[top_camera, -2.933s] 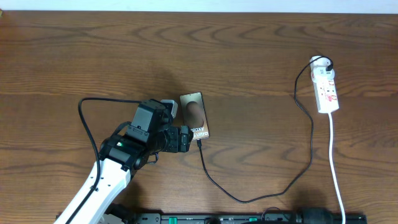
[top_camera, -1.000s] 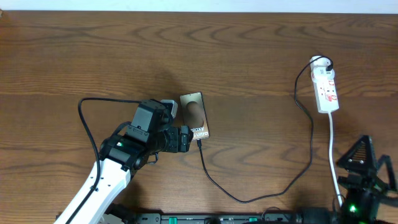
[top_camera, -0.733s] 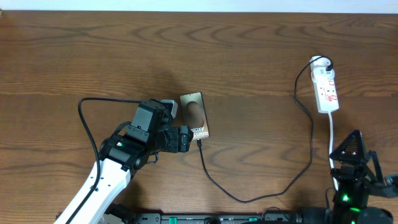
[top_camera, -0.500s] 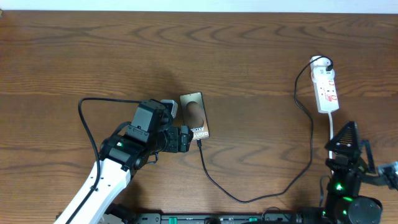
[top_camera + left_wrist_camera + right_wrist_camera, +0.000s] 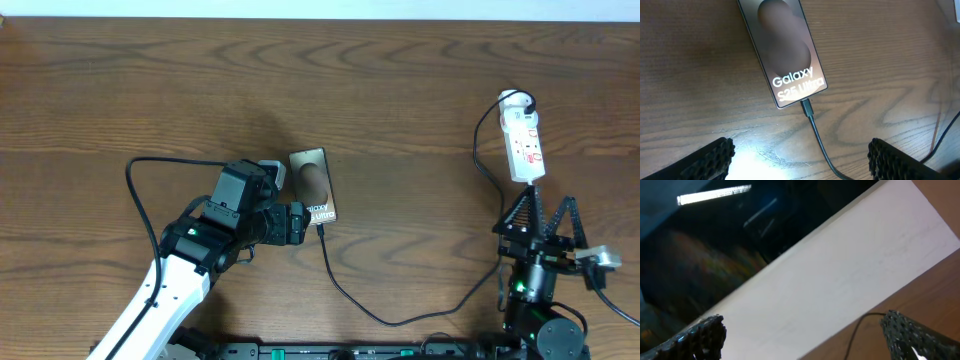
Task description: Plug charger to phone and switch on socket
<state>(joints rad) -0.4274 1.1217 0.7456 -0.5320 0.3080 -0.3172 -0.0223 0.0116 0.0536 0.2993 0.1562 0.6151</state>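
Observation:
The phone (image 5: 314,186) lies flat at the table's middle, and its "Galaxy" lettering shows in the left wrist view (image 5: 782,50). The charger plug tip (image 5: 806,106) sits in the phone's bottom end. Its thin black cable (image 5: 345,295) loops along the front of the table and up to the socket (image 5: 525,140) at the right. My left gripper (image 5: 298,222) is open and empty at the phone's lower left corner, with its fingers (image 5: 802,162) either side of the cable. My right gripper (image 5: 545,208) is open and empty, raised just in front of the socket's near end.
The socket's white cord (image 5: 532,190) runs toward the front edge and passes under my right gripper. The right wrist view shows my open fingers (image 5: 807,340), a white wall (image 5: 840,275) and a bit of black cable (image 5: 860,327) on the wood.
My right arm came into view at the front right, then moved left and forward to just in front of the socket. The left arm, phone and cable have not moved.

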